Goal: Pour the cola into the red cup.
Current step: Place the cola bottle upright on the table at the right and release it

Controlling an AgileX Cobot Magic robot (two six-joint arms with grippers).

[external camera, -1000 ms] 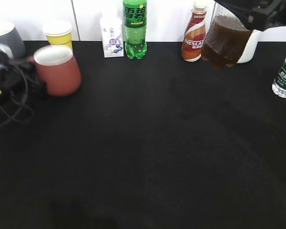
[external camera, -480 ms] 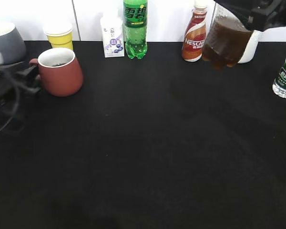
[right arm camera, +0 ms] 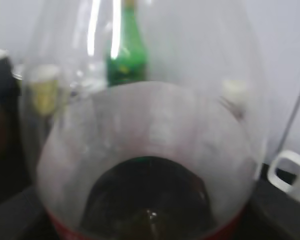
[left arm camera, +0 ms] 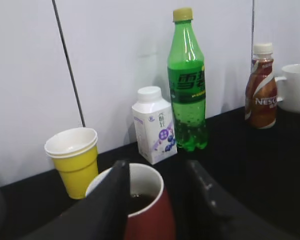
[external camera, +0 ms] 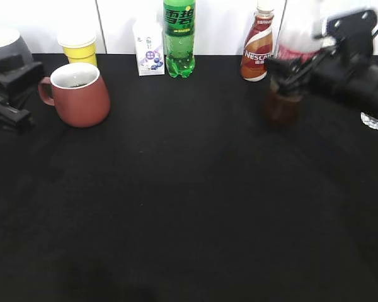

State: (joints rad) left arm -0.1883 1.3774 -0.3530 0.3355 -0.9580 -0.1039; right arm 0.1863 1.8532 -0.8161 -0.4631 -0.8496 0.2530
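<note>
The cola [external camera: 283, 104] appears as dark brown liquid in the lower part of a tall clear plastic bottle with a red label band; the exterior view shows the bottle upright but motion-blurred, its base at or just above the black table [external camera: 195, 207], which of the two cannot be told. In the right wrist view the bottle wall fills the frame, with dark liquid pooled low and a red band along the bottom edge. The right gripper [external camera: 302, 69] is at the bottle's lower body. Its fingers are blurred in the exterior view, but they clamp the bottle.

The red cup [external camera: 80, 95] stands upright well to the left of that gripper, brick-red outside, white inside, wider at the base, loop handle toward the left arm. A little dark liquid sits at its bottom. The left gripper [left arm camera: 157, 200] has its fingers [left arm camera: 112, 205] spread apart, released; the cup lies just beyond the fingertips, its rim showing in the gap between them.

Beyond the fingers, along the white wall, stand a yellow paper cup [left arm camera: 74, 161], a small white carton [left arm camera: 155, 125], a green soda bottle [left arm camera: 187, 85], a Nescafe bottle [left arm camera: 260, 87] and a white mug [left arm camera: 296, 87].
</note>
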